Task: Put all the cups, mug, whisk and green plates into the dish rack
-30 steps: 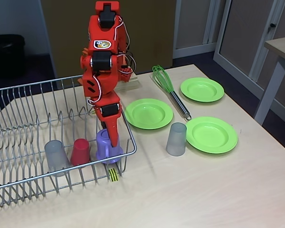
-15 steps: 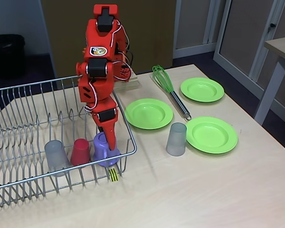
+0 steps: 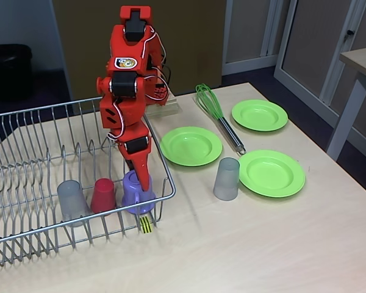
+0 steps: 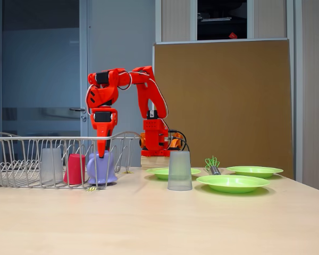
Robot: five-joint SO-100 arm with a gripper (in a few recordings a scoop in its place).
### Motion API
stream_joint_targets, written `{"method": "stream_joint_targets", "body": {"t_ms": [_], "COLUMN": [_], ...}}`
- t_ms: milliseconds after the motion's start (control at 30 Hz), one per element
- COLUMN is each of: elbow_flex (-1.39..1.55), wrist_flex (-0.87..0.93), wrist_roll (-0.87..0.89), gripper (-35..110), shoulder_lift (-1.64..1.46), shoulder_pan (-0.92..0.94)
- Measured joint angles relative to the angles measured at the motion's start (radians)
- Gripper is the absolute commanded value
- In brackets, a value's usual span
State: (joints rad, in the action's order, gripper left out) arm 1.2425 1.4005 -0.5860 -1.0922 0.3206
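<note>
We find the mug (image 3: 136, 190) now shifted slightly left in the rack (image 3: 24, 177), tilted; the claw (image 3: 144, 180) is opening to release it.

Pale wooden bench (image 3: 262, 244) carrying a wire dish rack (image 3: 24, 177), three green plates (image 3: 191, 146), a whisk (image 3: 219, 118) and a grey cup (image 3: 226, 179).

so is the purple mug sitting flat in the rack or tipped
Tipped. The mug sits upside down in the dish rack, leaning left in both fixed views, with the gripper at its top.
</note>
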Motion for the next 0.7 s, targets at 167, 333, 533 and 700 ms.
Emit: {"method": "stream_joint_targets", "body": {"t_ms": [167, 333, 533, 700], "elbow_flex": [0.000, -0.023, -0.067, -0.069], "wrist_flex": [0.011, 0.029, 0.092, 0.153], "wrist_roll": [-0.006, -0.015, -0.029, -0.032], "gripper": [39, 39, 37, 36], "shoulder_lift": [0.006, 0.003, -0.048, -0.156], "shoulder_pan": [0.000, 0.000, 0.000, 0.000]}}
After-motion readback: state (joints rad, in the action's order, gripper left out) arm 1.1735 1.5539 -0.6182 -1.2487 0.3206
